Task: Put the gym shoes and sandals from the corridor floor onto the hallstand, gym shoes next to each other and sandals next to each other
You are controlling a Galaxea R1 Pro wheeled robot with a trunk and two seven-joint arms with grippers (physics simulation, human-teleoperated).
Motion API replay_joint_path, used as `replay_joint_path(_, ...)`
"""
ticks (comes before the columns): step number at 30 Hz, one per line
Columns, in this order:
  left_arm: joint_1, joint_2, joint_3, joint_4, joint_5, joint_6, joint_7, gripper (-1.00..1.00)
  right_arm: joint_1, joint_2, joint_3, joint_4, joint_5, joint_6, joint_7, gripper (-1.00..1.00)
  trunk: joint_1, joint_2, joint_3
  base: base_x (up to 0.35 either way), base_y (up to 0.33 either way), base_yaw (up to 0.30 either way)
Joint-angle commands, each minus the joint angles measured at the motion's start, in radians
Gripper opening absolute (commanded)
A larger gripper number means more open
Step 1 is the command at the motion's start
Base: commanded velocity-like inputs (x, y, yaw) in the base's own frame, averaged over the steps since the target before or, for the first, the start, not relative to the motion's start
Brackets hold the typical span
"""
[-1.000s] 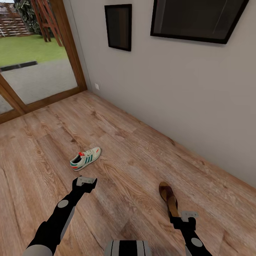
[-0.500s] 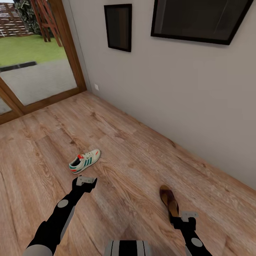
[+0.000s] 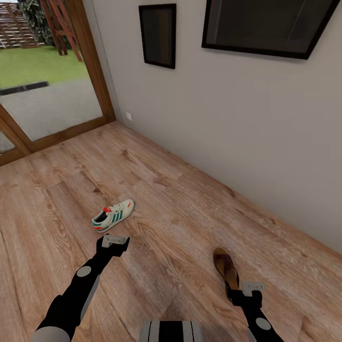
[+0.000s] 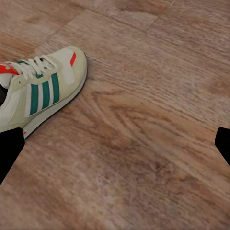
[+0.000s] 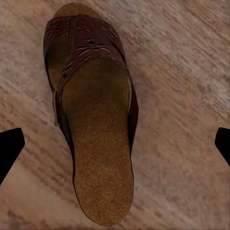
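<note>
One white gym shoe (image 3: 113, 214) with green stripes lies on its sole on the wood-plank corridor floor (image 3: 180, 204). My left gripper (image 3: 113, 243) hangs just short of it, open; in the left wrist view the gym shoe (image 4: 40, 91) sits off to one side of the open left gripper (image 4: 116, 146). A reddish-brown sandal (image 3: 225, 268) lies sole-down in front of my right gripper (image 3: 249, 289). In the right wrist view the sandal (image 5: 93, 120) lies lengthwise beneath the open right gripper (image 5: 116, 143), and the black fingertips (image 5: 9, 146) stand wide apart. The hallstand, the second gym shoe and the second sandal are out of view.
A pale wall (image 3: 247, 142) runs along the right and carries two dark framed pictures (image 3: 158, 35). A wood-framed glass door (image 3: 52, 95) at the back left looks out on a lawn. My trunk (image 3: 171, 332) shows at the lower edge.
The whole picture has shifted a little, so the camera moved. The sandal now sits slightly lower, closer to the right gripper. Both arms keep their pose and both grippers stay open.
</note>
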Motion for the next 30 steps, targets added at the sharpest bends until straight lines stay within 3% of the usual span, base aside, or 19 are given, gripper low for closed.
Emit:
replay_joint_path(1,0.000,-0.001,0.003,0.000,-0.010,-0.003,-0.006,1.00,0.000,0.000,-0.001,0.001,0.004,-0.003,-0.002,1.00,0.000,0.000,-0.002,0.000,0.000,0.000)
replay_joint_path(30,0.000,-0.001,0.003,0.001,-0.010,-0.003,-0.006,1.00,0.000,0.000,0.001,0.001,0.004,-0.003,-0.002,1.00,0.013,-0.007,-0.158,0.000,0.000,0.000)
